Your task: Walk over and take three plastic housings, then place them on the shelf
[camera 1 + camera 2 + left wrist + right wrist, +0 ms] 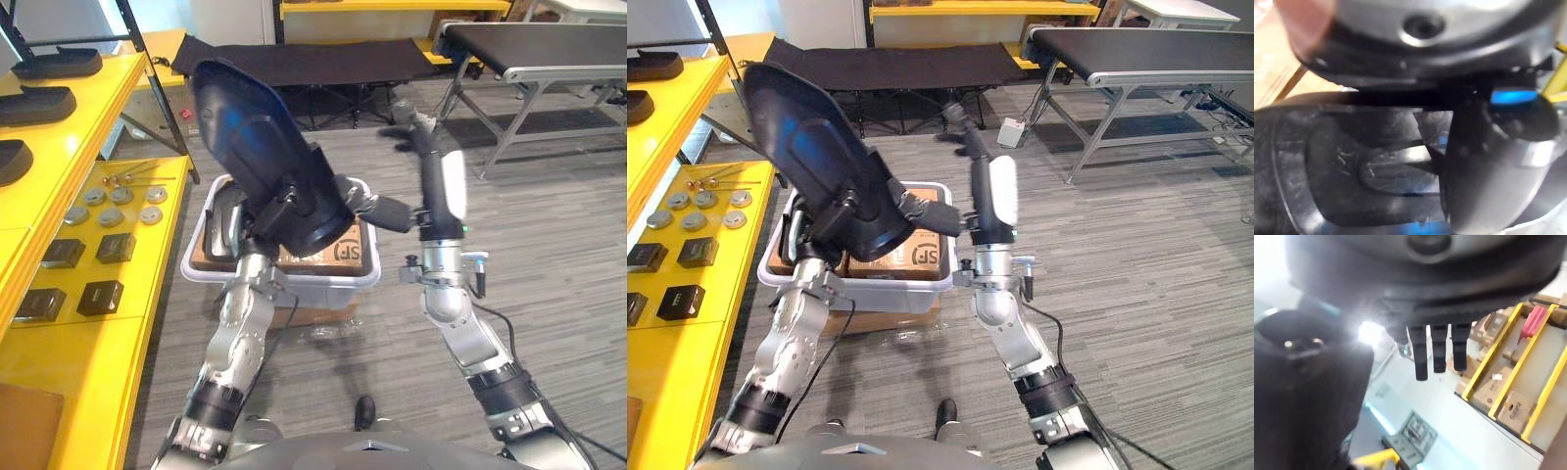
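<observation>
White plastic bin (893,294), black cot (892,64), conveyor table (1136,44) behind.

Grey striped carpet (568,255) covers the floor. Yellow shelving (88,362) runs along the 9 o'clock side. A black folding cot (313,61) stands at 12 o'clock, and a black-belted conveyor (549,44) on a grey metal frame stands at 2 o'clock.
</observation>
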Motion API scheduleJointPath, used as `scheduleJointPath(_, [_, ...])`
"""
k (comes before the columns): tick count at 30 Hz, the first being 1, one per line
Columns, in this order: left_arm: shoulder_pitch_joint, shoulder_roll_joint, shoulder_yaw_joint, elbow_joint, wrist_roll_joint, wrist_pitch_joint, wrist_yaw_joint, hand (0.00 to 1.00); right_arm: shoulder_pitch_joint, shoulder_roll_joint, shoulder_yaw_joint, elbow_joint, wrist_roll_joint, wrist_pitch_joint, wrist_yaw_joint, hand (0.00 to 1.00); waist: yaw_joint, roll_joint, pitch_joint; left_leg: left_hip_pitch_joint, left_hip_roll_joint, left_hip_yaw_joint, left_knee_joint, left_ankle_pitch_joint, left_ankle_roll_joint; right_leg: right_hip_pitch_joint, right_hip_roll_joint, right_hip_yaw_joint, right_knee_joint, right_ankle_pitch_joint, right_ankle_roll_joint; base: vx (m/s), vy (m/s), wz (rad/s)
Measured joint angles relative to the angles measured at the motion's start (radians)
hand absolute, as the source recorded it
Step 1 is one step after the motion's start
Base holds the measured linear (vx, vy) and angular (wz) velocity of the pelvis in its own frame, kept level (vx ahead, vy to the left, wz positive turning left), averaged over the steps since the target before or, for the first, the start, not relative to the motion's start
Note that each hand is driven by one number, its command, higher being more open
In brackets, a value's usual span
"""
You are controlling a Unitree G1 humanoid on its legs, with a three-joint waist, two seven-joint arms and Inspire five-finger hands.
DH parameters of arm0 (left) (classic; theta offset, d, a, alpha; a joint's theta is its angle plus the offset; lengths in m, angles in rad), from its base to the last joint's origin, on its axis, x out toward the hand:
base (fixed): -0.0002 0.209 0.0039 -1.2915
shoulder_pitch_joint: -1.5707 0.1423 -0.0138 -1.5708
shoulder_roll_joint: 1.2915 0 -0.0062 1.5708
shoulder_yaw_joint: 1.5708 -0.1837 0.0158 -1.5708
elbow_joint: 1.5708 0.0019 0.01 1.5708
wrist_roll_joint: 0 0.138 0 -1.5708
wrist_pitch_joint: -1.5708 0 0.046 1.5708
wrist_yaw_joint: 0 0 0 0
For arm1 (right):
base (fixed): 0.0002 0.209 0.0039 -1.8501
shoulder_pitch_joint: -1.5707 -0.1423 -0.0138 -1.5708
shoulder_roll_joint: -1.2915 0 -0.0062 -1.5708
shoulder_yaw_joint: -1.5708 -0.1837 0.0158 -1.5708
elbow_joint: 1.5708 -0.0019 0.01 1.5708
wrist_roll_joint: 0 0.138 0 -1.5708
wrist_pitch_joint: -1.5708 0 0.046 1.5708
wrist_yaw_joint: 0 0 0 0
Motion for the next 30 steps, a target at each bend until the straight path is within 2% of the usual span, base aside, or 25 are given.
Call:
scheduleJointPath(2, [0.076, 0.0, 0.028, -0.045, 0.124, -0.022, 0.037, 0.0, 0.072, 0.009, -0.048, -0.055, 0.074, 0.0, 0.015, 1.0, 0.0, 0.003, -0.012, 0.002, 0.001, 0.003, 0.002, -0.008, 0.001, -0.001, 0.001, 0.003, 0.0, -0.005, 0.0, 0.01, 0.011, -0.04])
scheduleJointPath(4, [0.161, 0.0, 0.076, -0.068, 0.361, -0.04, 0.128, 0.0, 0.17, 0.045, -0.096, -0.085, 0.141, 0.0, 0.02, 1.0, -0.001, 0.005, -0.021, 0.009, 0.002, 0.017, 0.002, -0.015, 0.0, -0.002, 0.002, 0.015, 0.0, -0.007, 0.001, 0.03, 0.028, -0.15])
scheduleJointPath(6, [0.208, 0.0, 0.108, -0.068, 0.47, -0.052, 0.181, 0.0, 0.239, 0.073, -0.126, -0.084, 0.176, 0.001, 0.021, 1.0, -0.001, 0.008, -0.023, 0.013, 0.001, 0.027, 0.002, -0.023, 0.006, -0.002, 0.002, 0.023, 0.0, -0.008, 0.001, 0.02, 0.033, -0.13])
scheduleJointPath(8, [0.255, -0.008, 0.135, -0.074, 0.5, -0.065, 0.205, 0.0, 0.335, 0.115, -0.156, -0.083, 0.248, 0.003, 0.032, 1.0, -0.004, 0.012, -0.026, 0.013, 0.001, 0.028, 0.002, -0.027, 0.007, -0.005, 0.002, 0.024, 0.0, -0.012, 0.0, 0.01, 0.019, -0.03])
scheduleJointPath(13, [0.395, -0.054, 0.173, -0.14, 0.432, -0.123, 0.203, 0.0, 0.534, 0.184, -0.189, -0.067, 0.442, 0.016, 0.168, 1.0, -0.022, 0.024, -0.034, 0.008, 0.002, 0.049, 0.003, -0.037, 0.004, -0.016, 0.003, 0.043, 0.0, -0.014, 0.005, 0.04, 0.035, -0.11])
scheduleJointPath(16, [0.407, -0.064, 0.168, -0.15, 0.379, -0.168, 0.185, 0.0, 0.577, 0.185, -0.193, 0.006, 0.543, 0.077, 0.262, 1.0, -0.027, 0.024, -0.037, 0.002, 0.002, 0.052, 0.023, -0.047, 0.001, -0.017, 0.003, 0.048, 0.0, -0.013, 0.005, 0.03, 0.03, -0.07])
scheduleJointPath(18, [0.407, -0.064, 0.165, -0.158, 0.38, -0.189, 0.175, 0.0, 0.584, 0.186, -0.186, 0.062, 0.609, 0.089, 0.293, 1.0, -0.026, 0.026, -0.039, -0.001, 0.001, 0.052, 0.024, -0.052, 0.006, -0.019, 0.001, 0.048, 0.0, -0.013, 0.006, 0.0, 0.036, 0.0])
scheduleJointPath(21, [0.407, -0.063, 0.165, -0.186, 0.38, -0.189, 0.167, 0.0, 0.582, 0.187, -0.177, 0.117, 0.674, 0.103, 0.317, 1.0, -0.024, 0.036, -0.045, -0.003, 0.001, 0.051, 0.023, -0.054, 0.009, -0.02, 0.001, 0.047, 0.0, -0.015, 0.006, 0.0, 0.013, 0.0])
scheduleJointPath(25, [0.405, -0.061, 0.165, -0.192, 0.381, -0.193, 0.169, 0.0, 0.563, 0.185, -0.16, 0.122, 0.673, 0.103, 0.317, 1.0, -0.024, 0.052, -0.056, -0.013, 0.0, 0.044, 0.025, -0.054, 0.01, -0.024, -0.001, 0.039, 0.0, -0.017, 0.008, -0.01, 0.025, 0.05])
scheduleJointPath(30, [0.388, -0.061, 0.176, -0.2, 0.382, -0.186, 0.204, 0.0, 0.49, 0.179, -0.119, 0.17, 0.663, 0.103, 0.338, 1.0, -0.015, 0.053, -0.058, -0.041, -0.003, 0.009, 0.035, -0.05, 0.013, -0.026, -0.005, 0.007, 0.0, -0.017, 0.007, -0.02, 0.018, 0.18])
